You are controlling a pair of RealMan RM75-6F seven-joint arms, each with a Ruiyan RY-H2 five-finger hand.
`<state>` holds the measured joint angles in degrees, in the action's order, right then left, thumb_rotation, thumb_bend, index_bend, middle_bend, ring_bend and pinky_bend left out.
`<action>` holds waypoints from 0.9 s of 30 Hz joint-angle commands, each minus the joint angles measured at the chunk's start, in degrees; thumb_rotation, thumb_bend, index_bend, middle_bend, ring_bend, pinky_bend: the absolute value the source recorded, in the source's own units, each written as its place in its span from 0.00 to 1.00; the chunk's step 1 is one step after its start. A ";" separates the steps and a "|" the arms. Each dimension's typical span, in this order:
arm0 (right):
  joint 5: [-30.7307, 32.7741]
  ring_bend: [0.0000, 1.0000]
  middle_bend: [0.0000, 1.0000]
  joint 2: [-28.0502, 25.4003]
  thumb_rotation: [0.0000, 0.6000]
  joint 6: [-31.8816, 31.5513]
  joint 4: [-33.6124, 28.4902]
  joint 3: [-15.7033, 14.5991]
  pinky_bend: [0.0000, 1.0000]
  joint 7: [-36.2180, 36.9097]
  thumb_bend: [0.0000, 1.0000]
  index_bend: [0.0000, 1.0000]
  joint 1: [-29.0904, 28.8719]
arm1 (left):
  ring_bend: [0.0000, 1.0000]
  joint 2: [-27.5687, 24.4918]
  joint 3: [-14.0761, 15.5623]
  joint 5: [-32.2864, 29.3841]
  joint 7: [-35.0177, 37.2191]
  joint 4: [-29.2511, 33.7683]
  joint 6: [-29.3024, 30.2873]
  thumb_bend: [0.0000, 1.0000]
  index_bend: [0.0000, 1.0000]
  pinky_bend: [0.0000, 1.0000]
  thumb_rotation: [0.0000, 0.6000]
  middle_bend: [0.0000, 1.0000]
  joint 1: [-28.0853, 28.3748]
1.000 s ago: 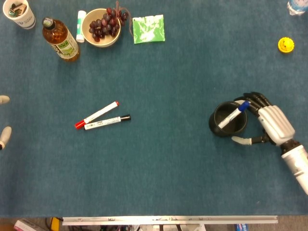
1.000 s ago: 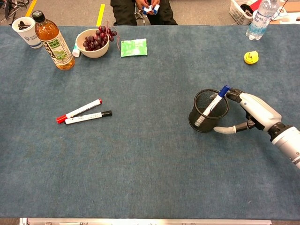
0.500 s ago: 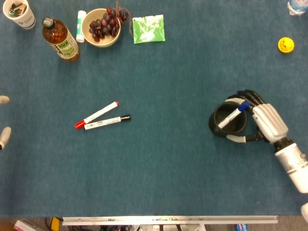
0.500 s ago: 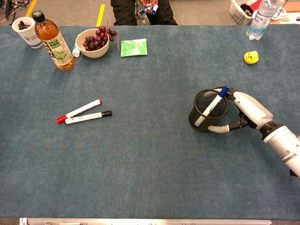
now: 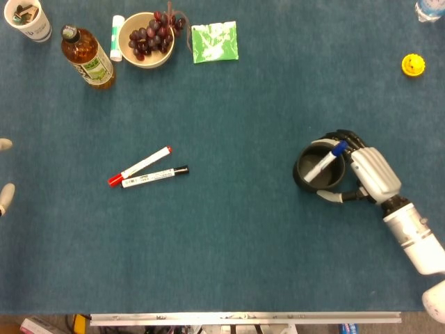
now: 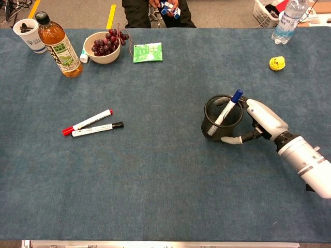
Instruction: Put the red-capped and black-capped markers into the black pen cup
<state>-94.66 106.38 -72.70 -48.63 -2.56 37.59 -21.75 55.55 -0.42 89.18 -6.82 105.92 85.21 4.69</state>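
Along the worktop's [image 5: 229, 104] far edge: cup [image 5: 26, 19], tea bottle [image 5: 87, 57], grape bowl [image 5: 146, 39], green packet [image 5: 215, 42]; right, a yellow object [image 5: 413, 65], perhaps a toy.

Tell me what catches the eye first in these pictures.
The white right hand grips the black pen cup at the table's right side, with a blue-capped marker leaning inside it. Left of centre, the red-capped marker and black-capped marker lie side by side on the blue cloth. At the far left corner stand a tea bottle and a bowl of grapes.
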 commanded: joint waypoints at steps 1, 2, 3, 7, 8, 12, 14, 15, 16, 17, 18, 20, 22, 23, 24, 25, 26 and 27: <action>0.15 0.22 0.33 0.03 1.00 -0.26 -0.23 0.26 0.17 0.52 0.31 0.33 -0.23 | 0.12 -0.08 -0.02 0.12 0.12 -0.10 0.02 0.30 0.28 0.09 1.00 0.17 0.04; 0.20 0.23 0.34 -0.11 1.00 -0.42 -0.46 0.36 0.18 0.73 0.32 0.34 -0.32 | 0.12 -0.14 -0.03 0.19 0.19 -0.16 -0.07 0.30 0.28 0.09 1.00 0.17 0.11; 0.25 0.24 0.35 -0.29 1.00 -0.55 -0.74 0.45 0.19 0.87 0.33 0.35 -0.38 | 0.12 -0.21 0.01 0.30 0.23 -0.23 -0.12 0.30 0.28 0.09 1.00 0.17 0.14; 0.72 0.27 0.38 -2.64 1.00 -0.97 -3.91 1.14 0.22 1.50 0.35 0.39 -0.81 | 0.12 -0.92 -0.03 1.15 0.29 -0.32 -1.14 0.30 0.28 0.09 1.00 0.17 1.02; 0.89 0.27 0.38 -3.49 1.00 -1.03 -5.02 1.40 0.22 1.49 0.35 0.39 -0.95 | 0.12 -1.10 -0.03 1.44 0.23 -0.32 -1.44 0.30 0.28 0.09 1.00 0.17 1.30; 1.93 0.28 0.40 -8.32 1.00 -1.20 -11.57 2.88 0.22 1.00 0.35 0.41 -1.53 | 0.12 -2.16 0.21 3.01 -0.48 0.05 -3.37 0.30 0.28 0.09 1.00 0.17 2.75; 2.52 0.28 0.41 -11.56 1.00 -1.13 -16.01 3.73 0.22 0.28 0.35 0.42 -1.85 | 0.12 -2.49 0.33 4.03 -0.71 0.16 -4.72 0.30 0.28 0.09 1.00 0.17 3.79; 2.75 0.28 0.41 -12.96 1.00 -1.14 -17.94 4.10 0.22 -0.14 0.35 0.42 -1.98 | 0.12 -2.63 0.37 4.45 -0.65 0.19 -5.46 0.30 0.28 0.09 1.00 0.17 4.35; 2.99 0.28 0.41 -14.88 1.00 -1.16 -20.60 4.55 0.22 -0.53 0.35 0.42 -2.13 | 0.12 -2.79 0.42 4.87 -0.48 0.22 -6.51 0.30 0.28 0.09 1.00 0.17 5.08; 3.18 0.28 0.41 -16.35 1.00 -1.14 -22.61 4.86 0.22 -0.78 0.35 0.42 -2.23 | 0.12 -2.86 0.46 5.15 -0.26 0.11 -7.42 0.30 0.28 0.09 1.00 0.17 5.71; 3.40 0.28 0.41 -17.82 1.00 -1.11 -24.57 5.20 0.22 -1.08 0.35 0.42 -2.32 | 0.12 -2.88 0.47 5.35 0.00 -0.06 -8.44 0.30 0.28 0.09 1.00 0.17 6.40; 3.79 0.28 0.42 -21.13 1.00 -1.25 -28.74 5.92 0.22 -2.09 0.36 0.43 -2.42 | 0.12 -2.70 0.44 5.69 0.59 -0.63 -10.54 0.30 0.28 0.09 1.00 0.17 7.88; 4.09 0.28 0.42 -23.77 1.00 -1.42 -31.87 6.40 0.22 -3.00 0.35 0.43 -2.37 | 0.12 -2.26 0.32 5.68 1.13 -1.36 -12.38 0.30 0.28 0.09 1.00 0.17 9.19; 4.28 0.28 0.42 -25.44 1.00 -1.61 -33.80 6.68 0.22 -3.30 0.35 0.43 -2.26 | 0.12 -1.97 0.30 5.67 1.38 -1.82 -13.51 0.30 0.28 0.09 1.00 0.17 9.97; 4.47 0.28 0.42 -26.59 1.00 -1.78 -35.08 6.88 0.22 -3.52 0.35 0.44 -2.14 | 0.12 -1.60 0.27 5.69 1.71 -2.28 -14.41 0.30 0.29 0.09 1.00 0.17 10.62; 4.69 0.28 0.42 -28.01 1.00 -1.99 -36.59 7.09 0.22 -3.80 0.35 0.44 -1.95 | 0.12 -1.10 0.18 5.49 2.15 -2.90 -15.31 0.30 0.29 0.09 1.00 0.17 11.28; 4.81 0.28 0.42 -29.00 1.00 -2.16 -37.61 7.20 0.22 -3.88 0.35 0.44 -1.78 | 0.12 -0.63 0.13 5.26 2.43 -3.45 -16.16 0.30 0.29 0.09 1.00 0.17 11.85; 4.95 0.28 0.42 -29.91 1.00 -2.36 -38.49 7.29 0.22 -3.88 0.36 0.44 -1.59 | 0.12 -0.14 0.05 4.99 2.73 -4.03 -16.96 0.30 0.29 0.09 1.00 0.17 12.40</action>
<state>-90.29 78.08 -74.61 -85.46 4.05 34.43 -23.60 54.56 -0.23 94.48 -4.78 102.87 69.44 16.05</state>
